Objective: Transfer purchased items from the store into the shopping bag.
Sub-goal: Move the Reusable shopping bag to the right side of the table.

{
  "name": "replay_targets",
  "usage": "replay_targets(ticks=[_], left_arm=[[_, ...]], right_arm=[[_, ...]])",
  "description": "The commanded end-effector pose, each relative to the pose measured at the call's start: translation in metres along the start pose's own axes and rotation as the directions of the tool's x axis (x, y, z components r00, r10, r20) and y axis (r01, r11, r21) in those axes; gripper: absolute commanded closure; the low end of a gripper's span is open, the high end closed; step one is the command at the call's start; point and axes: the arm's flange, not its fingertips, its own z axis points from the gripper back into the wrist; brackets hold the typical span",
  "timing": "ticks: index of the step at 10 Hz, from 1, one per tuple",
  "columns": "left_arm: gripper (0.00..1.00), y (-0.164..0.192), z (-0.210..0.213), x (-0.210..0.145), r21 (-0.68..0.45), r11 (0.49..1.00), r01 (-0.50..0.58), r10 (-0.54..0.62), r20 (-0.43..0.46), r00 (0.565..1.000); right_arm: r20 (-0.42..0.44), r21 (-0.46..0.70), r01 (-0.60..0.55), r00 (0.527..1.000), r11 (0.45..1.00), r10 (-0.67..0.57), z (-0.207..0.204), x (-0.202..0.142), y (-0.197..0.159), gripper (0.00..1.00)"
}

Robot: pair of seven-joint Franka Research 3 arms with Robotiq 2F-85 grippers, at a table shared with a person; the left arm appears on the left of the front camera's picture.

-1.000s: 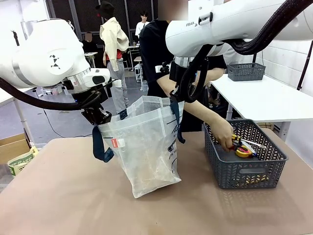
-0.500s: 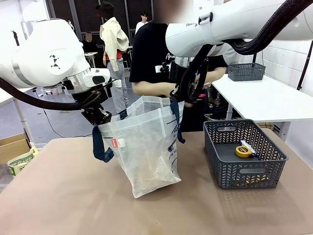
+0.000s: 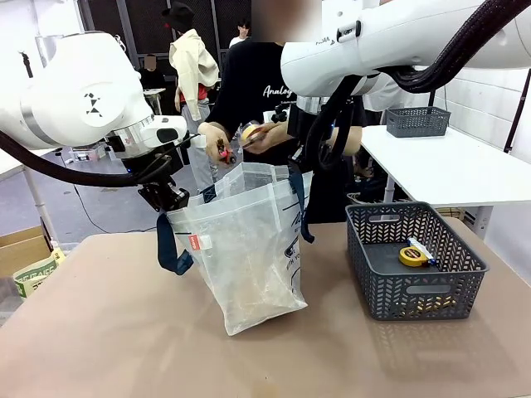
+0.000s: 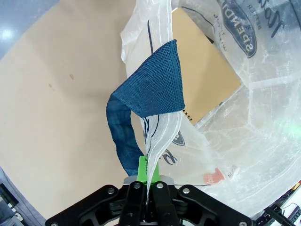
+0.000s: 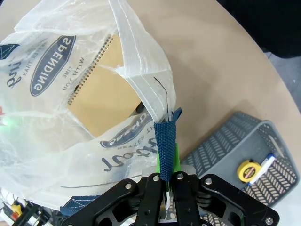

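Worktop: one shopping bag, one basket holding one tape measure; left claw and right claw both clamp the bag's rim.

Illumination is bright, even and overhead. The shopping bag throws a soft, faint shadow on the desk just in front of its base. Its translucent film glares near-white in both wrist views. Wrist views bow at the edges; the room behind the bag is slightly soft.
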Motion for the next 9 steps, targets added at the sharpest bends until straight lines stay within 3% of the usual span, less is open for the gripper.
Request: replay_targets(ticks=[1,9], left_arm=[[1.00,0.0006,0.0002,-0.0010,-0.002,1.000,0.001,-0.001,-0.002,1.000],[1.00,0.0006,0.0002,-0.0010,-0.002,1.000,0.001,-0.001,-0.002,1.000]], right_arm=[[0.000,-0.001,0.014,1.000,1.000,-0.014,0.0005,-0.0009,-0.0009,1.00],[0.000,-0.001,0.014,1.000,1.000,-0.014,0.0005,-0.0009,-0.0009,1.00]])
